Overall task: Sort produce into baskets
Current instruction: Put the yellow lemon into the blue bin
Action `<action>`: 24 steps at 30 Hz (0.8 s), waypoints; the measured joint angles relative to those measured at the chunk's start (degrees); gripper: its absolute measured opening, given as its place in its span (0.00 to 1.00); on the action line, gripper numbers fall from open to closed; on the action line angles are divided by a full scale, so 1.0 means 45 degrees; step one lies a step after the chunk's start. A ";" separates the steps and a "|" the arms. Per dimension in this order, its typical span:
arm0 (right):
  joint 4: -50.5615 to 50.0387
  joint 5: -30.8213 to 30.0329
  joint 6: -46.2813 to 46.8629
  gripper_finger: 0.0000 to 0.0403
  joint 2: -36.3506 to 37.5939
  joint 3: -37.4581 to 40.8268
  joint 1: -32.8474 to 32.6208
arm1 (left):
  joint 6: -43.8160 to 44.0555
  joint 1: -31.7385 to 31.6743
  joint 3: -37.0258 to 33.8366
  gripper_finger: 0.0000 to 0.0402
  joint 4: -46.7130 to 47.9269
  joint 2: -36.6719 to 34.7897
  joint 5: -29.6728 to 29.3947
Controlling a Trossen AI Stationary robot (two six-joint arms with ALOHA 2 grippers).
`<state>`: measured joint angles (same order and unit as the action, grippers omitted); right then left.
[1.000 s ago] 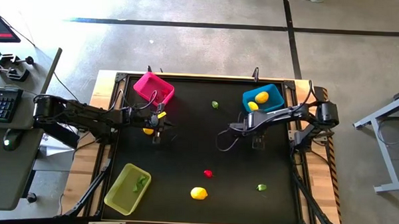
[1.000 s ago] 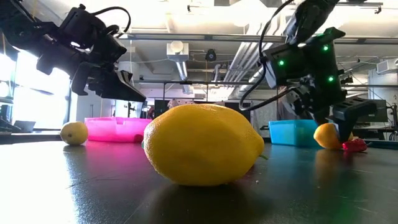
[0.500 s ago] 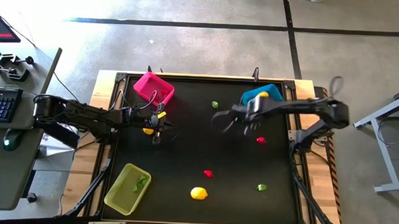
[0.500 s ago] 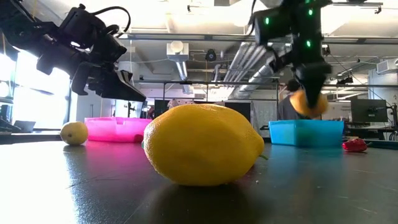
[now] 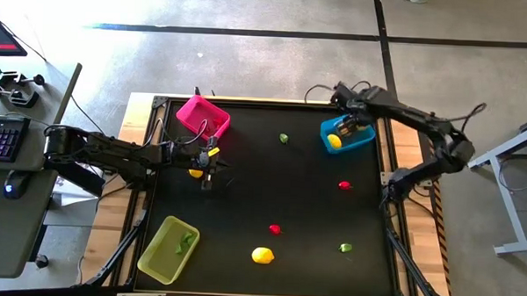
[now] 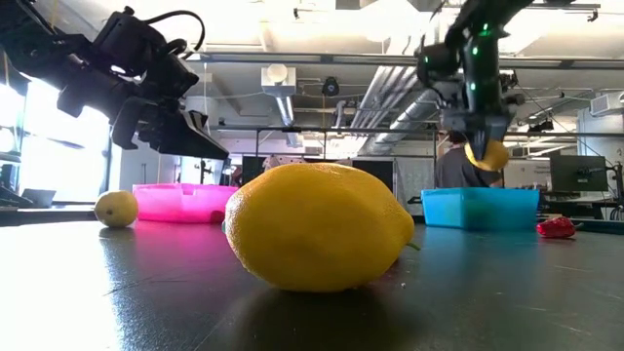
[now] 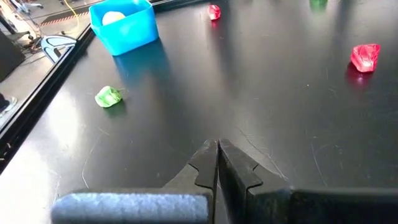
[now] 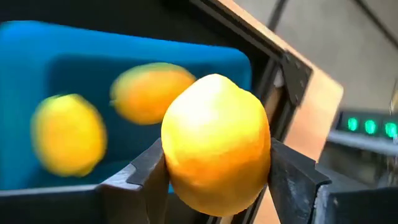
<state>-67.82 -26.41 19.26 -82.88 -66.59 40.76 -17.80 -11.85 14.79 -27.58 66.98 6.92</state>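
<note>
A lemon point(image 8: 216, 143) was held clamped between the right gripper's point(image 5: 350, 126) fingers above the blue bin point(image 5: 366, 137) at far right, evidently for dropping beside two already there. The left gripper point(image 7: 217, 163), closed and empty, waited near the pink bin point(image 5: 203, 116).

Table top point(image 5: 271, 188): matte black, pale wood rim. Baskets: bright pink point(image 5: 203, 117) near far-left corner; blue point(image 5: 347, 133) near far-right corner, two yellow-orange lemons inside point(image 8: 62, 134); translucent yellow-green point(image 5: 168, 248) near front-left corner, green piece in it. Lemon point(image 8: 214, 143) between dark right gripper point(image 8: 214, 180) fingers: yellow, shading orange. Loose pieces: two yellow lemons point(image 5: 261, 254), two red point(image 5: 276, 228), two green point(image 5: 345, 247). Arms dark.
</note>
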 joint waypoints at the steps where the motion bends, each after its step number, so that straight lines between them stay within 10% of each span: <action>1: -0.0014 0.0008 0.0108 0.49 -0.0189 0.0000 0.0283 | 0.0028 -0.0002 0.0000 0.00 0.0025 0.0000 0.0000; 15: 0.0116 0.0406 0.1434 0.49 -0.2298 0.0000 0.1373 | 0.0032 0.0000 0.0000 0.00 0.0177 0.0000 0.0000; 24: 0.0056 0.0301 0.1656 0.67 -0.3288 0.0000 0.1363 | 0.0122 0.0002 0.0000 0.00 0.0175 0.0000 0.0000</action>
<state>-67.57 -25.06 26.71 -97.68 -66.59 46.89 -17.25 -11.84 14.79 -26.79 66.98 6.92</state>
